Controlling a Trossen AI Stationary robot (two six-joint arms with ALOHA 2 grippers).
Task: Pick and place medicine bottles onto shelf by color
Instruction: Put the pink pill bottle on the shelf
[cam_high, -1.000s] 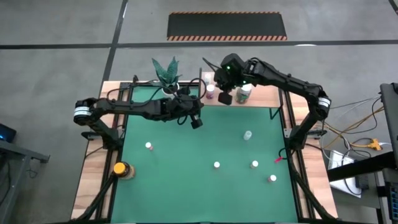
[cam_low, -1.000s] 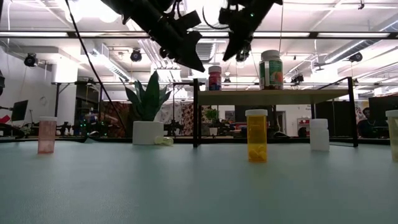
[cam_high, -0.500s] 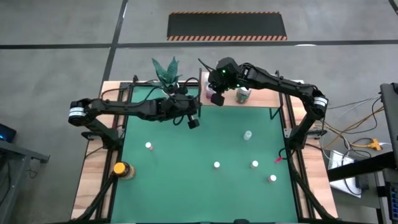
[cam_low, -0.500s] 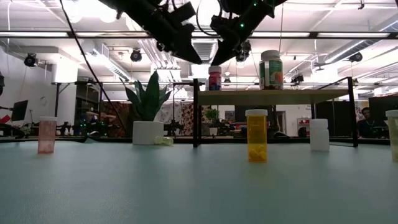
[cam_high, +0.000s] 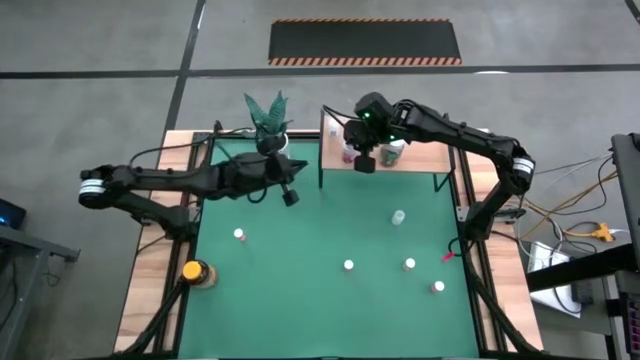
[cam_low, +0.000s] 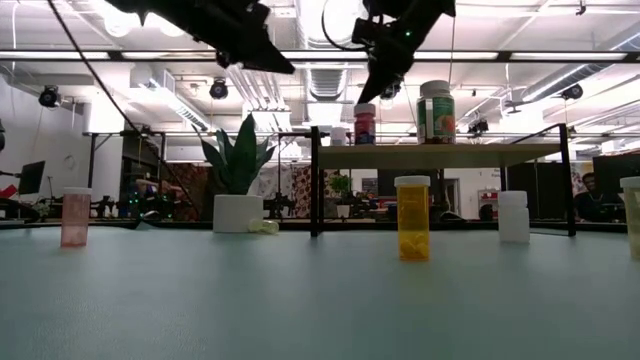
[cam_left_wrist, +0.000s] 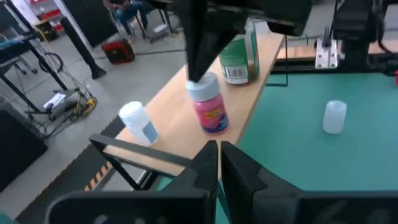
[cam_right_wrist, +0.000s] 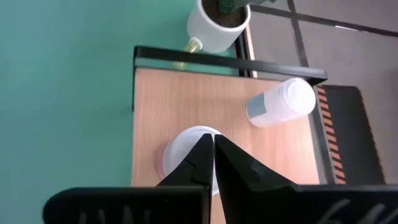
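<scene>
The right end effector (cam_high: 362, 162) hangs over the shelf (cam_high: 420, 156), its fingers pressed together with nothing between them, their tips right at the white cap of a pink medicine bottle (cam_low: 365, 123) that stands upright on the board. Beside that bottle on the shelf stand a green-labelled bottle (cam_left_wrist: 239, 57) and a small white bottle (cam_left_wrist: 138, 121). The left end effector (cam_high: 290, 196) is clenched too and empty, held above the far part of the green worktop (cam_high: 300, 290), near the potted plant (cam_high: 268, 120) and pointing toward the shelf. Loose on the worktop stand more medicine bottles: an orange one (cam_low: 412, 217), a white one (cam_low: 513, 216), a pink one (cam_low: 75, 217), and an amber yellow-capped bottle (cam_high: 196, 271) at the left wooden edge
</scene>
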